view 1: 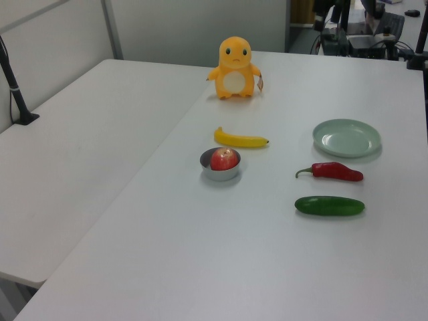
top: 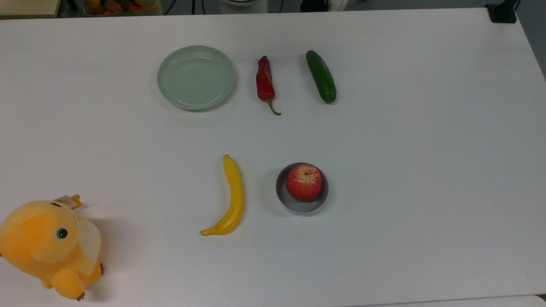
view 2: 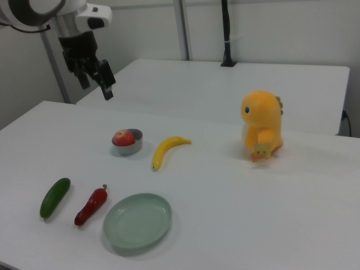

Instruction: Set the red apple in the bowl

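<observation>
White table (top: 426,149) carries the plush toy (top: 47,247), banana (top: 232,198) and grey bowl (top: 302,205). Red apple (top: 304,182) sits inside the bowl, just beside the banana. Hand (view 2: 97,79) hangs high above the table, well apart from the bowl, fingers spread and empty.

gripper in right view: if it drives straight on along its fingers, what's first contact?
The gripper hangs high, fingers angled down toward the right view's right. Likely bare white table short of the bowl holding the red apple; depth is unclear.
</observation>
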Robot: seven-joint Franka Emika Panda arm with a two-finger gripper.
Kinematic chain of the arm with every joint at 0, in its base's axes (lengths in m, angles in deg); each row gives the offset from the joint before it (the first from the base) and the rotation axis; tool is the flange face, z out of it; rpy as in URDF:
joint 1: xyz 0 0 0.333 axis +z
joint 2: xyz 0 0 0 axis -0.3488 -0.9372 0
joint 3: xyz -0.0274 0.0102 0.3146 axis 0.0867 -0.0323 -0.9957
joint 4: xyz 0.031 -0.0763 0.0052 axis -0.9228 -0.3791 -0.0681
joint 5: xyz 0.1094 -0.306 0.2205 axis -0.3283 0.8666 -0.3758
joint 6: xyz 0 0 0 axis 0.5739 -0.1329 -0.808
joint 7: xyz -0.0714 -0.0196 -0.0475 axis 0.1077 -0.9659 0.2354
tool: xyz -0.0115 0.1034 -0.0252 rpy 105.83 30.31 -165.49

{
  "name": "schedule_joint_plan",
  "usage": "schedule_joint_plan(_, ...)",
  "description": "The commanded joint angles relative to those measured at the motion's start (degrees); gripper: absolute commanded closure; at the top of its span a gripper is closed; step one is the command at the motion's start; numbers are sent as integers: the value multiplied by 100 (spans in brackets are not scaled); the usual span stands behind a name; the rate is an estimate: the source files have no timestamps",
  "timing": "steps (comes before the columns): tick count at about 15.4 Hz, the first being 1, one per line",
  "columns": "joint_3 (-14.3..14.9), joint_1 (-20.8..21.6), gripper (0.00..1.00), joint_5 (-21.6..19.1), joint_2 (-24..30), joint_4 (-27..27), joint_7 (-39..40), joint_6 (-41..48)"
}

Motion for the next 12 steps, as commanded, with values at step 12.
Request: schedule_joint_plan(12,132,-107,0,-252,-38,-441,1776,-515)
